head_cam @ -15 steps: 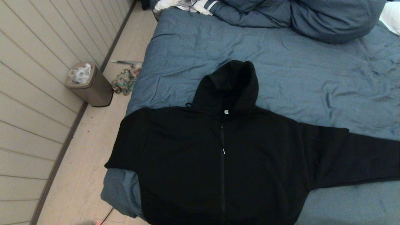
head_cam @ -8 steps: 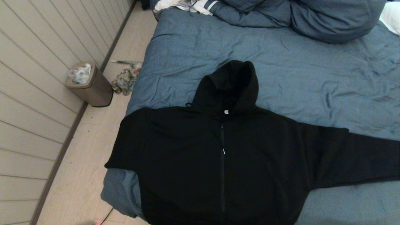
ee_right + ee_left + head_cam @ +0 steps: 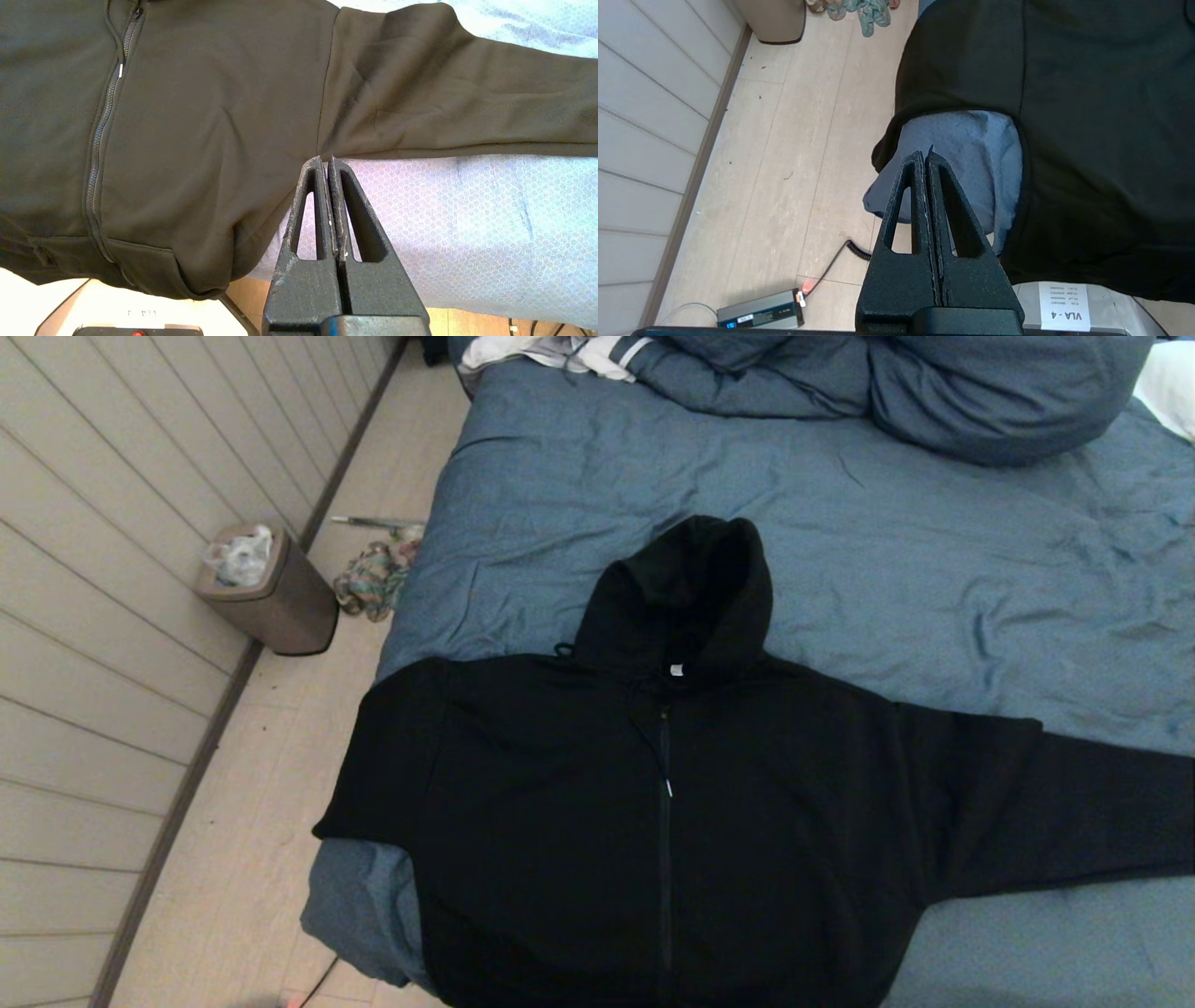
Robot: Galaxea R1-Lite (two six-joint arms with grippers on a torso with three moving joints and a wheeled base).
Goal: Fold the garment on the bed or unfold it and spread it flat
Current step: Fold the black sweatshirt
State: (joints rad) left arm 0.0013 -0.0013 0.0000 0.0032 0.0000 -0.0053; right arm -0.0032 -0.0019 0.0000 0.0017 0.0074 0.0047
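The black zip-front hooded garment [image 3: 653,821] lies face up and spread out on the blue bed [image 3: 840,532], hood pointing toward the pillows. One sleeve stretches to the right along the duvet; the other side hangs over the bed's left corner. Neither arm shows in the head view. In the left wrist view my left gripper [image 3: 924,156] is shut and empty, held above the bed corner below the draped sleeve [image 3: 962,60]. In the right wrist view my right gripper [image 3: 325,161] is shut and empty, its tips near the garment's armpit [image 3: 322,140].
A brown bin [image 3: 271,588] and a multicoloured rag [image 3: 373,581] sit on the floor left of the bed. White striped cloth [image 3: 560,353] and blue pillows [image 3: 980,392] lie at the head. A power unit [image 3: 759,313] with a coiled cable rests on the floor.
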